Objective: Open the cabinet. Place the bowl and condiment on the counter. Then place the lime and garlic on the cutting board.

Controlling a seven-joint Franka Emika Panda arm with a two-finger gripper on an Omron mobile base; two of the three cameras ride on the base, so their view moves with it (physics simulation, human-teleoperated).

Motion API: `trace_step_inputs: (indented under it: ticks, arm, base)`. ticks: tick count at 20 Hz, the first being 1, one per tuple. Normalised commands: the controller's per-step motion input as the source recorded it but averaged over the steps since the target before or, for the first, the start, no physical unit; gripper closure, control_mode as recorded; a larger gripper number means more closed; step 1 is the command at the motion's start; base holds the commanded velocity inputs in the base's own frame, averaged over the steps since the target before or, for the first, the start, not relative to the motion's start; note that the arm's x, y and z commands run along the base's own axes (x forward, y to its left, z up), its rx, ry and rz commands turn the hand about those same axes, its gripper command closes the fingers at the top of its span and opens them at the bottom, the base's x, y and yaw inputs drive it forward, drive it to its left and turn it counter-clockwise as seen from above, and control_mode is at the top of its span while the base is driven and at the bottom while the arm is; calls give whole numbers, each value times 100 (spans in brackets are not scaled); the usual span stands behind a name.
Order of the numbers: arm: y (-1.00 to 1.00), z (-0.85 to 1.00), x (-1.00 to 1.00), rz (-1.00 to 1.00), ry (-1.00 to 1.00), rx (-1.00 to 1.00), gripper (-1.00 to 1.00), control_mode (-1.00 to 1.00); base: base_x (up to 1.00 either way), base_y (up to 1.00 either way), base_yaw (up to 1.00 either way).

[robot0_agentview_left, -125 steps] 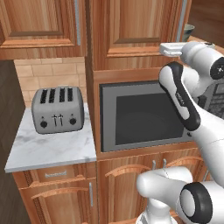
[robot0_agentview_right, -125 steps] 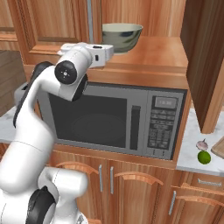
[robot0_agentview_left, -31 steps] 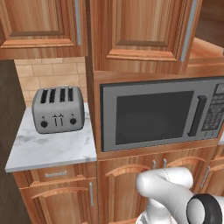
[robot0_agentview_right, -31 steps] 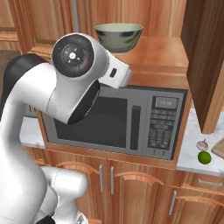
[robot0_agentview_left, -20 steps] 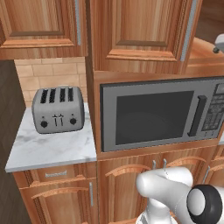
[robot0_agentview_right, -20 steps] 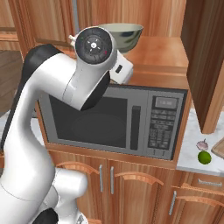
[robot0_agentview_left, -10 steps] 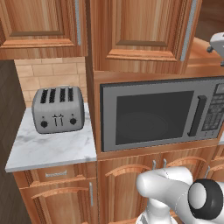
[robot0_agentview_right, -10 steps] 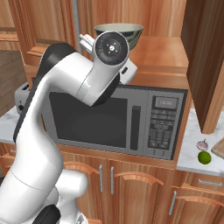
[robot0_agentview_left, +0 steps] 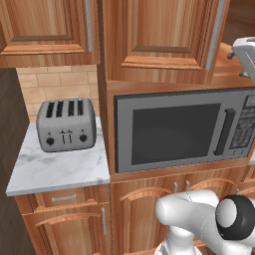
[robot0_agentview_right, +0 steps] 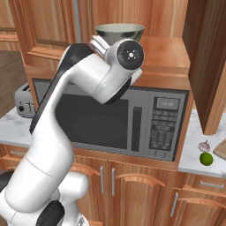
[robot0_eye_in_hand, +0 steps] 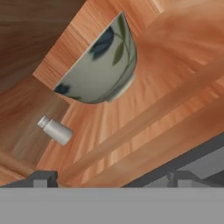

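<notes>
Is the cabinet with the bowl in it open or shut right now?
Open: the cabinet door is swung out to the right, and the bowl sits exposed on its shelf.

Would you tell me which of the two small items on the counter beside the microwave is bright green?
The lime, the round one nearer the counter's front edge; the garlic just behind is pinkish-white.

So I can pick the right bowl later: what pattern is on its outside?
Pale grey-green with dark blue leaf motifs on the bowl; the hand view shows it best.
</notes>
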Motion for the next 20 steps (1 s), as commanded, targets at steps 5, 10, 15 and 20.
trace_step_inputs:
  ticks: [5,10,15,20]
  arm:
    - [-8,-3,48,7,1,11,-100,-100]
    - [-3,-4,41,6,1,9,-100,-100]
    - [0,0,30,3,3,6,-100,-100]
    - [1,0,23,0,4,4,-100,-100]
  base:
    - [0,0,0]
    - [0,0,0]
    - [0,0,0]
    - [0,0,0]
